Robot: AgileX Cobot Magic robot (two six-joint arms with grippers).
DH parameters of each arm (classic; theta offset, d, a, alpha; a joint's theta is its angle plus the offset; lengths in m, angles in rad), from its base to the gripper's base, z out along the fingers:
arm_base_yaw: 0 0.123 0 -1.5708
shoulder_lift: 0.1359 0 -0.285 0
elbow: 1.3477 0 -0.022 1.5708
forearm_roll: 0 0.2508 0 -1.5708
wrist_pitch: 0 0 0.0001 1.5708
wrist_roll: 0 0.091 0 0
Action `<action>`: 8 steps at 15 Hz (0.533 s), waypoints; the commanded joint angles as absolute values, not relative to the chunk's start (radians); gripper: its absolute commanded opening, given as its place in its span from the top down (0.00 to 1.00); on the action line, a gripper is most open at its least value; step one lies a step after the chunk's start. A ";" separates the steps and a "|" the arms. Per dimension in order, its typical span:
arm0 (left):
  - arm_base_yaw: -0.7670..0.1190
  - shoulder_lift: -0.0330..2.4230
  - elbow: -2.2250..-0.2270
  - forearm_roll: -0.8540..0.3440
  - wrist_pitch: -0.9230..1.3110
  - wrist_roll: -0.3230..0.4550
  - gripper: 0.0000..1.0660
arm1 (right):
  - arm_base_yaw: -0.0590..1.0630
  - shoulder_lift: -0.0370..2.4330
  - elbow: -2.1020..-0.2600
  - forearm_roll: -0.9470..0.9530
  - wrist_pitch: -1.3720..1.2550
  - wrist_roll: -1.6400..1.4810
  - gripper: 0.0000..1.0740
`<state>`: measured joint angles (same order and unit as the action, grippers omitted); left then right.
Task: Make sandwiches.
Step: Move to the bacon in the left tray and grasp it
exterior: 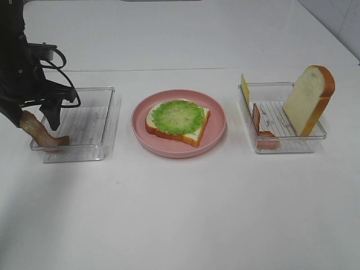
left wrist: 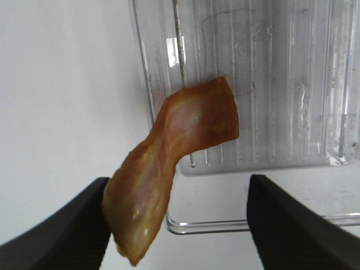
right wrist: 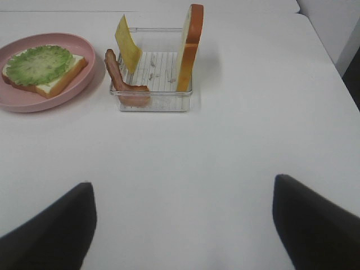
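A bread slice [exterior: 194, 134] topped with a green lettuce leaf [exterior: 178, 115] lies on the pink plate [exterior: 180, 152]. My left gripper [exterior: 39, 121] hangs over the near left corner of the left clear tray [exterior: 84, 152]. A bacon strip [left wrist: 169, 152] leans over that tray's rim and rests against one finger [left wrist: 67, 230]; the other finger [left wrist: 298, 225] stands well apart from it. The right tray [exterior: 281, 147] holds an upright bread slice [exterior: 309, 98], a cheese square [exterior: 245, 87] and a bacon strip [exterior: 260, 125]. My right gripper [right wrist: 183, 225] is open above bare table.
White table all around. In the right wrist view the pink plate [right wrist: 22, 98] sits beside the right tray [right wrist: 154, 104]. The table's far edge runs behind the trays, and its right edge passes well clear of the right tray.
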<state>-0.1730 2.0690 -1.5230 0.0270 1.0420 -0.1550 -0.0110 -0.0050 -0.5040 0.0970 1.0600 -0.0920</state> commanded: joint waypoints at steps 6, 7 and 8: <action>-0.174 2.072 -1.523 0.028 1.039 -0.158 0.80 | -0.018 -0.021 -0.504 0.094 1.061 -0.104 0.25; -0.174 2.072 -1.523 0.028 1.039 -0.159 0.86 | -0.018 -0.021 -0.504 0.094 1.061 -0.104 0.25; -0.174 2.072 -1.523 0.028 1.039 -0.159 0.94 | -0.018 -0.021 -0.504 0.094 1.061 -0.104 0.25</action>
<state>-0.1730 2.0690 -1.5230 0.0270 1.0420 -0.1550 -0.0110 -0.0050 -0.5040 0.0970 1.0600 -0.0920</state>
